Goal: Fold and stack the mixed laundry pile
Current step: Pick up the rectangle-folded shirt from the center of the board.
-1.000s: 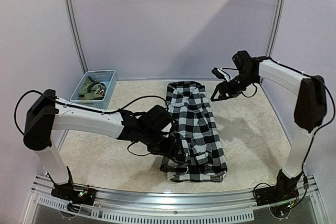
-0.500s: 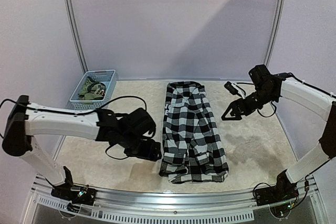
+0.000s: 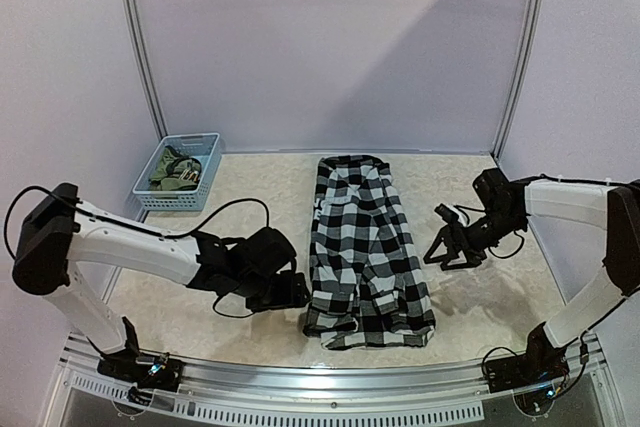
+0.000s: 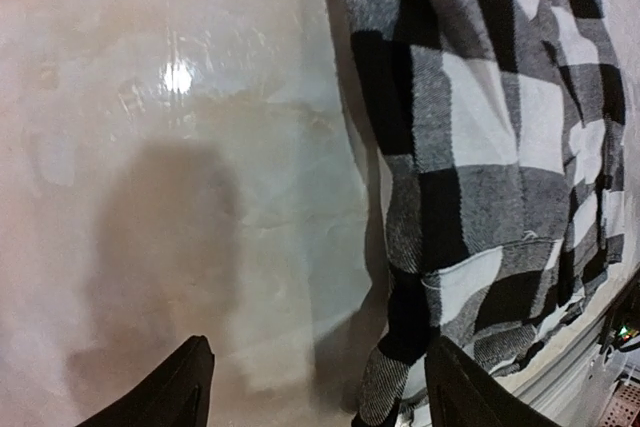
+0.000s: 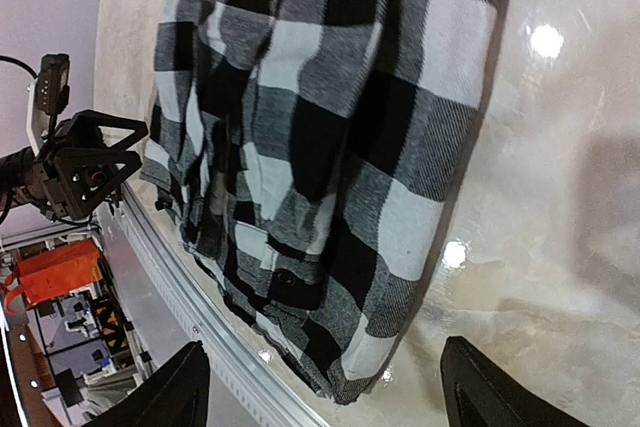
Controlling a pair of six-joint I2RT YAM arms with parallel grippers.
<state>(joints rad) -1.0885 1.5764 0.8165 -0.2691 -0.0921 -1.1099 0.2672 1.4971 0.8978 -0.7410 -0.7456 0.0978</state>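
The checked shirt [image 3: 365, 247] is laid flat between the left gripper [image 3: 292, 292] and the right gripper [image 3: 447, 247] — both are seen parted, nothing grasped. The olive-green shirt [image 3: 175, 169] is bundled in the basket [image 3: 190, 139] — well beyond the left gripper.

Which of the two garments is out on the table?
The checked shirt, laid flat in a long strip; the olive shirt is bunched inside the blue basket at the far left corner.
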